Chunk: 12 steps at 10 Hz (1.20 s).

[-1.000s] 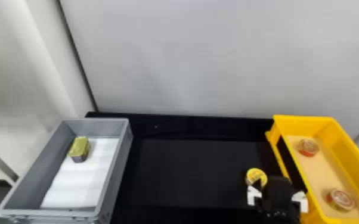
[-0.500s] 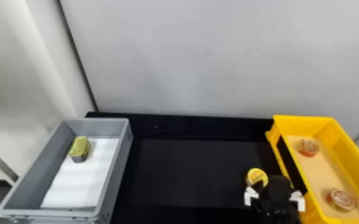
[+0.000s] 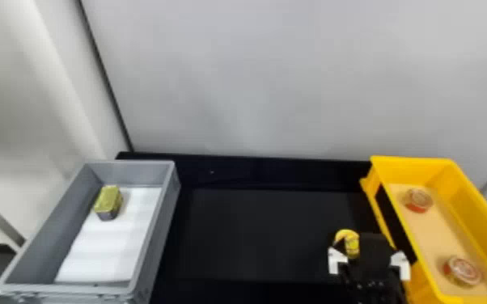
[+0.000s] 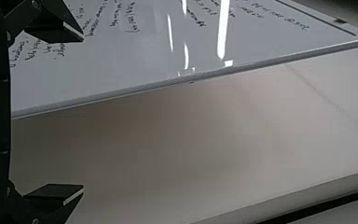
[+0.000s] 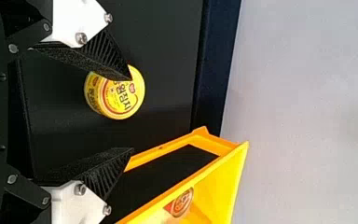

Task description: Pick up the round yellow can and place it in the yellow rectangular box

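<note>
Gripper, left (image 4: 83, 114): fingers wide apart, empty. Yellow can (image 5: 123, 100): upright on black table (image 3: 255, 230), round printed lid facing up, axis vertical. Gripper, right (image 3: 369, 250): fingers wide apart, nothing held, one overlapping lid from camera. Yellow box (image 3: 412, 162): rightmost.

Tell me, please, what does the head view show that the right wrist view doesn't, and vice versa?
Head view: the gray box, with a white sheet and a green-topped tin inside.

Right wrist view: ribbing on the fingers of the right gripper.

Both: the round yellow can, the right gripper, and the yellow box holding a red-sided can.
</note>
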Each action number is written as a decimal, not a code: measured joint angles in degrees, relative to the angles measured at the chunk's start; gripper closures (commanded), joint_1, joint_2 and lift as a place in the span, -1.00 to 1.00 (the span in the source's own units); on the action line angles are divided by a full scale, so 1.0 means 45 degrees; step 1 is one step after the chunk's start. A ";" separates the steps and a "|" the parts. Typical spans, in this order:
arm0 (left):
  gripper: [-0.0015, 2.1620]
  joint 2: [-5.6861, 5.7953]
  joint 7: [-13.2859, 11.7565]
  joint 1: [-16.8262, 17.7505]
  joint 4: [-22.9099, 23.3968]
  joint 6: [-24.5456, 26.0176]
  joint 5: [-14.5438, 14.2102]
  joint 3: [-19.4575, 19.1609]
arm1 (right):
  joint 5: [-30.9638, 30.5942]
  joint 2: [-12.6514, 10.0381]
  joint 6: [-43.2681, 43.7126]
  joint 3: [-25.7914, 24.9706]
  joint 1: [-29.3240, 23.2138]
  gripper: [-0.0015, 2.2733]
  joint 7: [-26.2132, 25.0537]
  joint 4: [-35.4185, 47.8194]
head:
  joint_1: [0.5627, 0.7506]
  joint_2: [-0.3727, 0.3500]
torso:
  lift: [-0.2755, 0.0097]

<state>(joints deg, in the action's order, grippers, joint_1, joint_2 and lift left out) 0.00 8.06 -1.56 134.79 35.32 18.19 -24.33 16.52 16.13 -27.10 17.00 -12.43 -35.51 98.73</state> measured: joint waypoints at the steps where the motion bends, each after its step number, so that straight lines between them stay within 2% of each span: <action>1: -0.87 0.0000 -0.0007 -0.0004 -0.0010 -0.0008 -0.0004 -0.0020 | -0.0047 0.0006 -0.0144 0.0017 -0.0061 -0.70 -0.0120 0.0282 | 0.39 0.07 | 0.45; 4: -0.87 0.0000 -0.0014 -0.0005 -0.0024 -0.0018 -0.0017 -0.0023 | -0.0079 0.0008 -0.0303 -0.0028 -0.0125 -0.72 0.0054 0.0415 | 0.39 0.07 | 0.45; 10: -0.87 0.0000 -0.0034 0.0048 -0.0032 -0.0033 0.0000 0.0050 | -0.0332 0.0009 -0.0014 -0.0114 0.1020 -0.81 0.1895 -0.1394 | 0.39 0.07 | 0.45; 12: -0.87 0.0000 -0.0035 0.0054 -0.0037 -0.0031 0.0015 0.0026 | -0.0495 0.0021 0.0038 -0.0077 0.1111 -0.92 0.2043 -0.1402 | 0.39 0.07 | 0.45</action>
<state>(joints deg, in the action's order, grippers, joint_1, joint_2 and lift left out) 0.00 7.91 -1.31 134.62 35.18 18.26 -24.21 14.29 16.23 -26.93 16.66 -7.43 -26.32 92.42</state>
